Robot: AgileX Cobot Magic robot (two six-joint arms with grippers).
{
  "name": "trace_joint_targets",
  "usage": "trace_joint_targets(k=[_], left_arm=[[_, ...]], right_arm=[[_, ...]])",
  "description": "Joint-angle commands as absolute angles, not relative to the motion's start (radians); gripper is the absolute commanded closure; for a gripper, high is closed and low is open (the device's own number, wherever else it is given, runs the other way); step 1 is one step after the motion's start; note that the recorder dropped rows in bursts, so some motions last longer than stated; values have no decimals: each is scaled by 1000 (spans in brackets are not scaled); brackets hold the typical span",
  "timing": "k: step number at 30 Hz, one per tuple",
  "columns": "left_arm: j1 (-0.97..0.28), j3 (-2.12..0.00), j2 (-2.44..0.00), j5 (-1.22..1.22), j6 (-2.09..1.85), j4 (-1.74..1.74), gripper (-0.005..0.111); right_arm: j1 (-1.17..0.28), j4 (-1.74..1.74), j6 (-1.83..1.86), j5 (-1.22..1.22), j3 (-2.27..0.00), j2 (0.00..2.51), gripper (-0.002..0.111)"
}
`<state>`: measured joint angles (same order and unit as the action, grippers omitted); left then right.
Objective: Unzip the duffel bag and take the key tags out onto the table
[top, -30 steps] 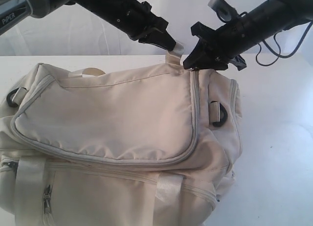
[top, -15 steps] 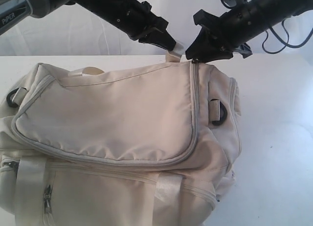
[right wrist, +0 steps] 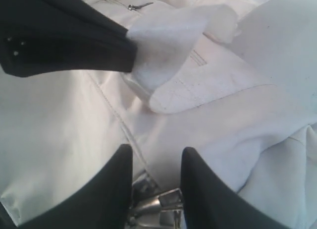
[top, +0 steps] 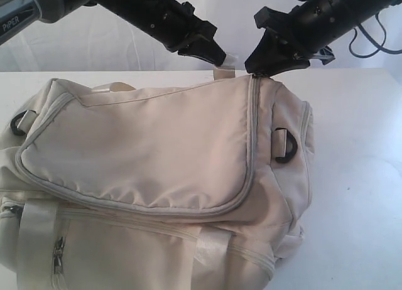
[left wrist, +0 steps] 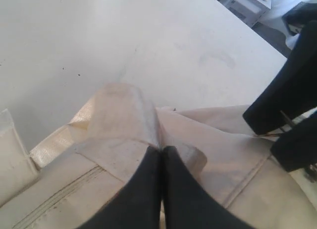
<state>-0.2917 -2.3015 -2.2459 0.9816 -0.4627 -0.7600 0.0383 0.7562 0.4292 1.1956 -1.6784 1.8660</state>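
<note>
The left claw (left wrist: 162, 148) is pinched together on a pale webbing tab (left wrist: 124, 115) at the far edge of the duffel bag (top: 144, 139), holding that corner up. The right claw (right wrist: 157, 154) stands half apart with the metal zipper pull (right wrist: 158, 209) wedged between its fingers. It looks clamped on the pull, just beside the tab.

The bag lies on the white counter (top: 358, 177). Its grey zipper (top: 251, 133) is closed round the top flap as far as shows. The step in hand, I judge, is the very start of unzipping: one arm braces the bag and the other has the slider.

The next move calls for drawing the pull along the zipper's line and round its curve, with the tab kept taut against it.

Counted: one bag, two claws, one tab gripped, two black D-rings (top: 284, 145) in view. The key tags are nowhere to be seen — presumably inside.
</note>
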Motion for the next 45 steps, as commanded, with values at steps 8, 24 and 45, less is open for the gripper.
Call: trace_joint_targets(k=[8, 24, 45], left_arm=[[-290, -2299, -2258, 1008, -443, -752, 107], [-290, -2299, -2258, 1012, -443, -757, 107], [-290, -2299, -2258, 1004, -444, -757, 107]], right_arm=[[29, 818, 503, 1218, -1685, 1829, 108], [104, 748, 524, 1150, -1685, 1839, 53], [121, 669, 440, 1221, -1685, 1972, 106]])
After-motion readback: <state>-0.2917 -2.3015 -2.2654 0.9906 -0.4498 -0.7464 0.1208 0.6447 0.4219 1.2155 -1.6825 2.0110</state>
